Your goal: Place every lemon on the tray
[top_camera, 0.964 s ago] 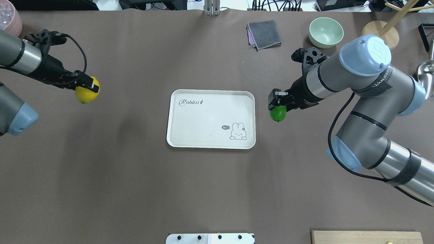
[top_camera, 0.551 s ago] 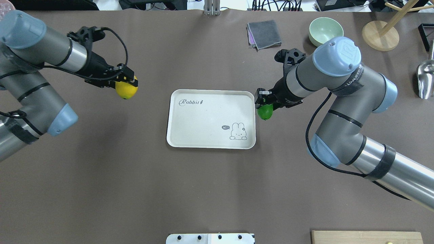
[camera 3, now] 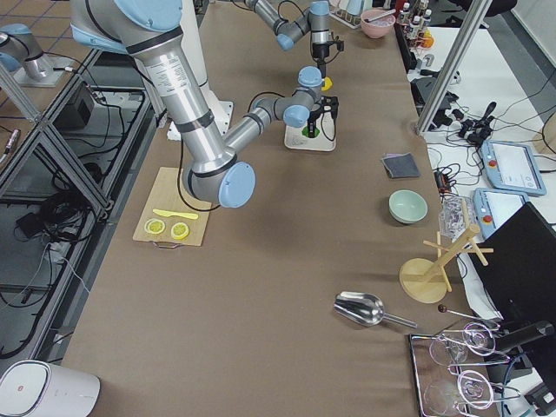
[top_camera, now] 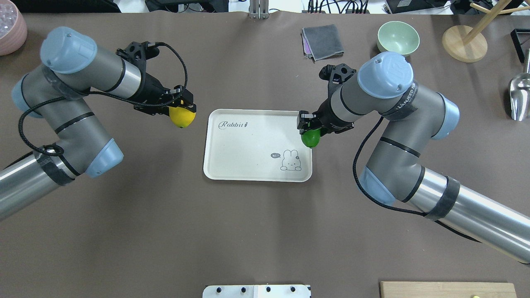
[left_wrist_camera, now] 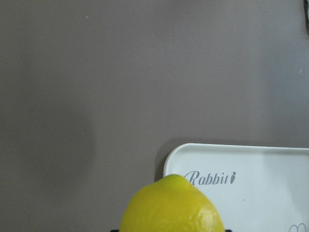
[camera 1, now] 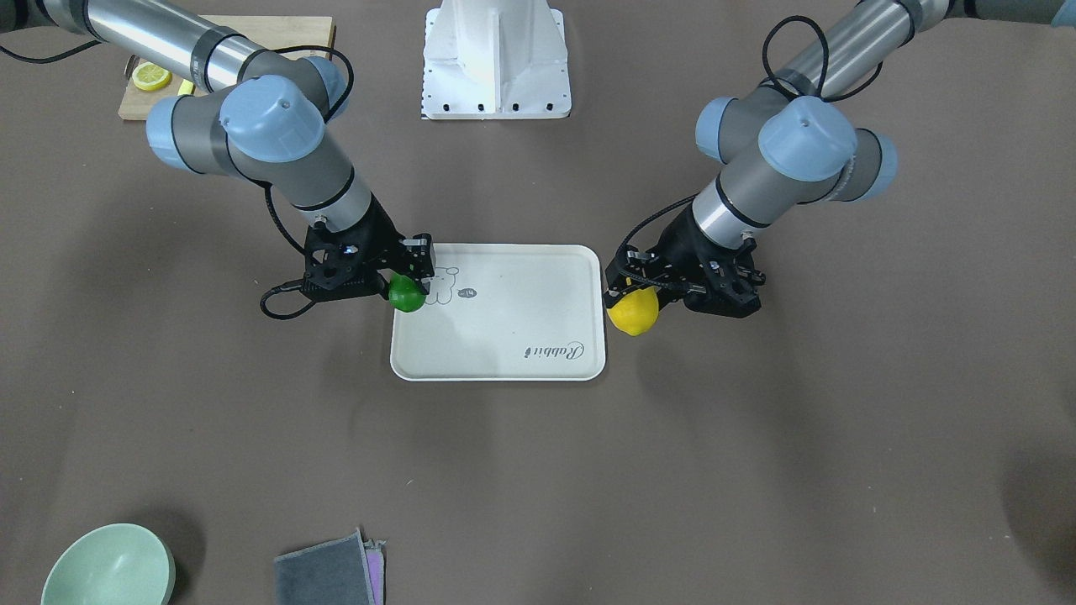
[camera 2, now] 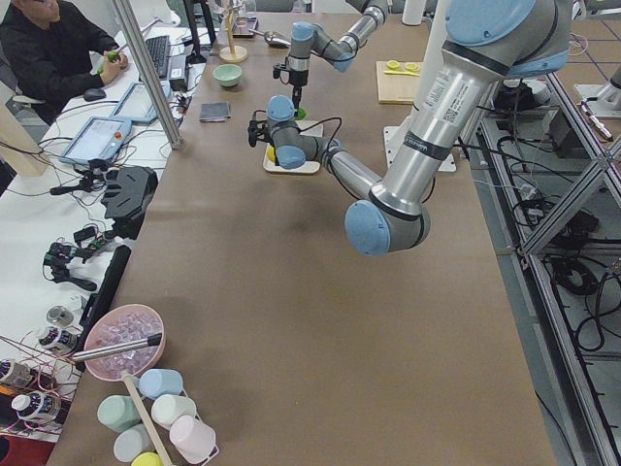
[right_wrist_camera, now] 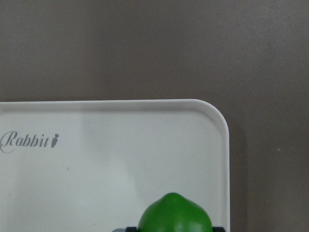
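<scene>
The cream-white tray (top_camera: 248,145) with a rabbit drawing lies mid-table; it also shows in the front view (camera 1: 504,336). My left gripper (top_camera: 182,111) is shut on the yellow lemon (top_camera: 182,118), held in the air just left of the tray's left edge; the lemon also shows in the front view (camera 1: 634,311) and the left wrist view (left_wrist_camera: 171,205). My right gripper (top_camera: 308,126) is shut on the green lemon (top_camera: 310,138), held over the tray's right edge; it also shows in the front view (camera 1: 407,294) and the right wrist view (right_wrist_camera: 175,212).
A green bowl (top_camera: 398,39), a grey cloth (top_camera: 322,42) and a wooden stand (top_camera: 463,43) sit at the far right. A metal scoop (top_camera: 518,98) lies at the right edge. A wooden cutting board (camera 1: 139,88) holds lemon slices. A pink bowl (top_camera: 11,25) stands far left.
Both arms have moved inward toward the tray with their lemons. The yellow lemon has come up close to the left edge; the green lemon has reached the right edge.
</scene>
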`<state>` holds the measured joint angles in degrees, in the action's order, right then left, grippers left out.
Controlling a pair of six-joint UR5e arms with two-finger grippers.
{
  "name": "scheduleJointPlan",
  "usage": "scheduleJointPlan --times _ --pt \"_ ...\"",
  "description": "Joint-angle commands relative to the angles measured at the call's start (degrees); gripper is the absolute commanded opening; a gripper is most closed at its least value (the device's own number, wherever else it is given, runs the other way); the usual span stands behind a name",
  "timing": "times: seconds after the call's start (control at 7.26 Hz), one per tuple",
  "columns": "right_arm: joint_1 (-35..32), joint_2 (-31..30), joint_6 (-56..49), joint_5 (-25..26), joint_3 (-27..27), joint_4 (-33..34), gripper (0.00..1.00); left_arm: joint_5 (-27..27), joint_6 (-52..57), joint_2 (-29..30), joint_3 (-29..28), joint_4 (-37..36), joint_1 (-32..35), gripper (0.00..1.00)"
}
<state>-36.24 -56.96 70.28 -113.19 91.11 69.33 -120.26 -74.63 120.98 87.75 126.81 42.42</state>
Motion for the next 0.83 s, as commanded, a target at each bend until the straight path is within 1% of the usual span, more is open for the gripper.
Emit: scheduleJointPlan --times 0.0,0.28,0.41,0.55,0.69 --pt "1.5 1.6 0.1 2.4 -2.0 -0.1 0.0 1.3 -0.6 1.0 0.0 -0.5 -1.4 0.0" --pt "3.0 2.6 0.1 4.2 -4.0 -0.2 0.0 4.0 -2.6 2.8 0.4 -2.2 -4.7 0.0" --pt "3.0 2.8 0.1 4.2 -4.4 -0.2 0.22 5.2 -3.8 3.7 0.3 -2.2 -6.2 0.0" --pt "2.9 3.3 0.3 4.2 -4.4 -0.1 0.76 8.2 -3.9 3.7 0.1 -2.2 -8.6 0.0" --pt "2.9 3.5 2.3 4.1 -4.0 -0.2 0.99 10.0 -3.9 3.8 0.2 -2.2 -10.1 0.0"
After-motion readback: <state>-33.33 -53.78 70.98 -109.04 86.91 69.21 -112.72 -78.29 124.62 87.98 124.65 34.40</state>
